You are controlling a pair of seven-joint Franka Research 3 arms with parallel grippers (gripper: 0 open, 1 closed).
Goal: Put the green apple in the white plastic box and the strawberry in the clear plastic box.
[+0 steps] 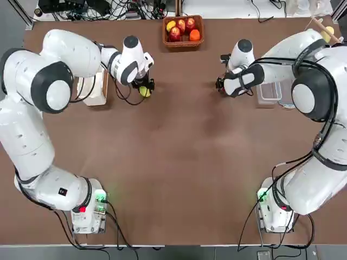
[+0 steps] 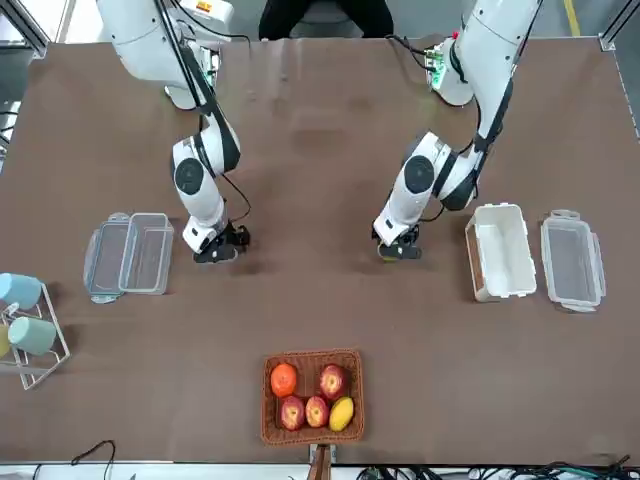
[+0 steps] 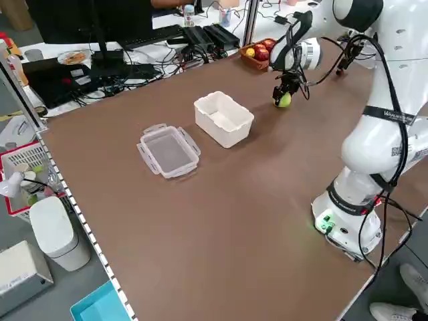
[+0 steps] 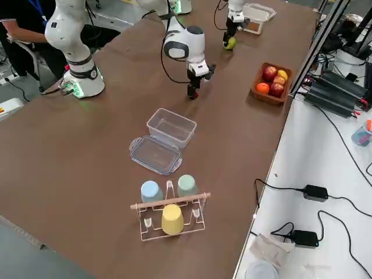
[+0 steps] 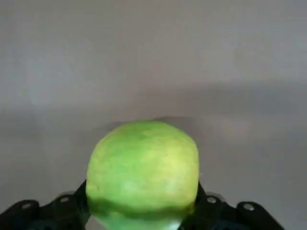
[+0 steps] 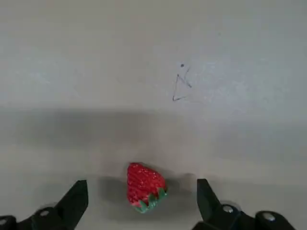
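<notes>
Yellow-green, smooth-skinned round apple (image 5: 143,173) sits clamped in the left pincer (image 1: 144,88), just at three o'clock of the tall opaque white plastic box (image 1: 95,92). Tiny red strawberry (image 6: 145,187) lies on the brown worktop (image 1: 179,157) between the right pincer's (image 1: 220,85) spread fingers (image 6: 73,202), nine o'clock of the shallow clear plastic box (image 1: 269,93).

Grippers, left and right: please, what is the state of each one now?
Left gripper: shut on the round yellow-green apple.
Right gripper: open, around the small red strawberry.
</notes>
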